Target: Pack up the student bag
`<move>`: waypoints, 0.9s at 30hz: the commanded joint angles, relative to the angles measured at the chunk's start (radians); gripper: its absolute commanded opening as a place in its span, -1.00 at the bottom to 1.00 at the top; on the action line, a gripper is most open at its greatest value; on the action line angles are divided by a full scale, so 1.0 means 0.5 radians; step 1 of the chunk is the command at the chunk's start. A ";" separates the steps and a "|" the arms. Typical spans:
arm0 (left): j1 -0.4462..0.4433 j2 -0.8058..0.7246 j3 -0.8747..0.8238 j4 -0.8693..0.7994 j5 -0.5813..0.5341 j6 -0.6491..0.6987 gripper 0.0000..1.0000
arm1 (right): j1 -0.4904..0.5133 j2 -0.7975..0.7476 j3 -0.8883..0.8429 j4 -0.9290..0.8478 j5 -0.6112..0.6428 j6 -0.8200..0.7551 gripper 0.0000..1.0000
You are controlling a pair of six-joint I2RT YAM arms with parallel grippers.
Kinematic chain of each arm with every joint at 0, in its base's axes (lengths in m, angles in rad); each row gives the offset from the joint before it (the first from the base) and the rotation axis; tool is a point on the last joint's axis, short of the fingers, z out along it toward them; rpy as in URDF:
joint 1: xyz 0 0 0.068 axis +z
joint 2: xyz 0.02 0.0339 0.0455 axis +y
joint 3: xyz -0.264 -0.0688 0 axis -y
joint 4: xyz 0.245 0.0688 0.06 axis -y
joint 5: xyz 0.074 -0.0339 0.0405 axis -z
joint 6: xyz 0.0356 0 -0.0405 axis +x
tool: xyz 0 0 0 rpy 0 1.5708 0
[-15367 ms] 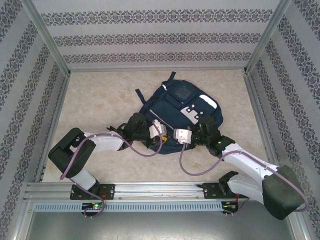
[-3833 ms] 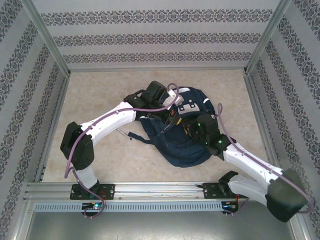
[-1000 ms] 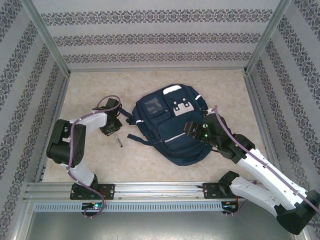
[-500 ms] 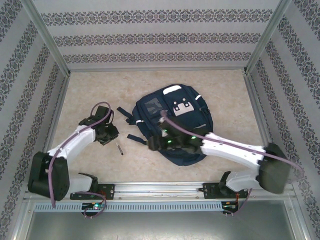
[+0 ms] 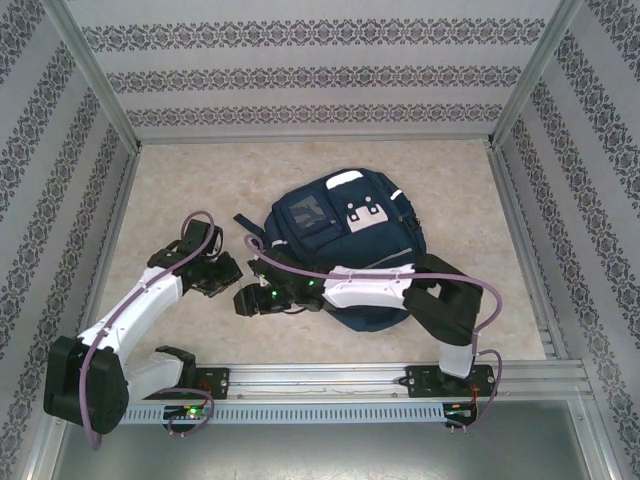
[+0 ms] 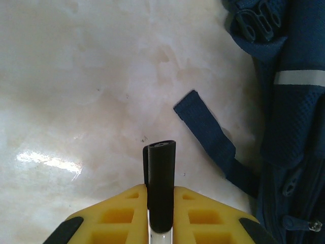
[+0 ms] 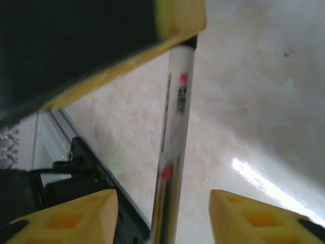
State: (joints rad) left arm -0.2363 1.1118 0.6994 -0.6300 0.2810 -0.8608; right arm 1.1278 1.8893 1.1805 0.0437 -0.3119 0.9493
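Note:
The student bag (image 5: 345,235) lies flat on the table, navy with white patches; its side and a loose strap (image 6: 208,134) show in the left wrist view. My left gripper (image 6: 161,203) is shut on a pen (image 6: 161,188) with a black cap, just left of the bag's near corner. The pen's white barrel (image 7: 172,127) with red marks runs down between my right gripper's (image 7: 162,213) yellow fingers (image 7: 68,216), which stand open on both sides without touching it. In the top view the right gripper (image 5: 243,300) sits close beside the left gripper (image 5: 226,273).
The beige marble table (image 5: 180,190) is walled by patterned panels on three sides. A metal rail (image 5: 320,375) with the arm bases runs along the near edge. My right arm stretches across the bag's near end.
My right arm has swung left across the front of the bag to the pen, and its jaws have opened. The left arm has moved left to the pen.

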 commanded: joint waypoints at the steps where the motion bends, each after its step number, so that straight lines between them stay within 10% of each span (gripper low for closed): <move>1: -0.022 -0.071 -0.039 -0.080 0.039 -0.040 -0.68 | -0.010 0.093 0.093 0.110 -0.094 0.059 -0.43; 8: -0.032 -0.311 0.003 -0.181 0.134 0.080 0.26 | -0.075 -0.070 -0.062 0.086 -0.121 0.110 -0.99; 16: -0.186 -0.554 0.167 -0.042 0.507 0.585 0.34 | -0.373 -0.779 -0.454 -0.421 -0.032 -0.158 -0.94; 27: -1.213 0.205 0.685 0.034 -0.195 1.498 0.37 | -1.073 -1.737 -0.622 -1.453 0.481 -0.619 -0.89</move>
State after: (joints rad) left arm -0.7700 1.1240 1.0035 -0.6388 0.3416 -0.3328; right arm 0.6464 1.0981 0.9062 -0.5041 -0.1593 0.7185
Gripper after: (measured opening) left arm 0.694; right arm 0.069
